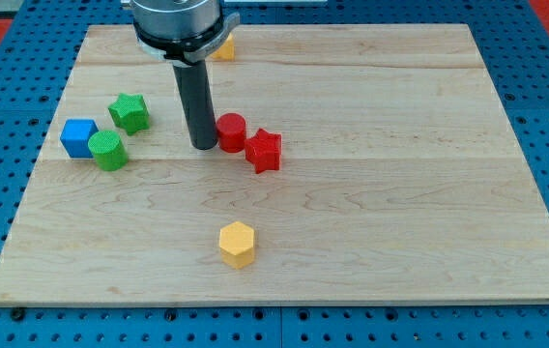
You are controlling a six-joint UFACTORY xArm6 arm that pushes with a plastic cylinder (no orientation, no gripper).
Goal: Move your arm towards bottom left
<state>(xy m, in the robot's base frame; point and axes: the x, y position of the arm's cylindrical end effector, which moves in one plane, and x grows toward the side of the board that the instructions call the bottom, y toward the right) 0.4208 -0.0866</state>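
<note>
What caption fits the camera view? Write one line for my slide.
My tip rests just left of the red cylinder and red star; green, blue and yellow blocks lie scattered across the wooden board.

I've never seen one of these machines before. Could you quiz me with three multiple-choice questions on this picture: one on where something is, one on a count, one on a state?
1. Where is my tip?
A. Just left of the red cylinder
B. Beside the yellow hexagon
C. On the blue cube

2. How many green blocks are there?
A. One
B. Two
C. Three

3. How do the red cylinder and red star stand?
A. Stacked
B. Far apart
C. Side by side, touching or nearly so

Answers: 1 A, the rod ends right beside that cylinder. 2 B, a green star and a green cylinder. 3 C, both sit on the board with no clear gap.
</note>
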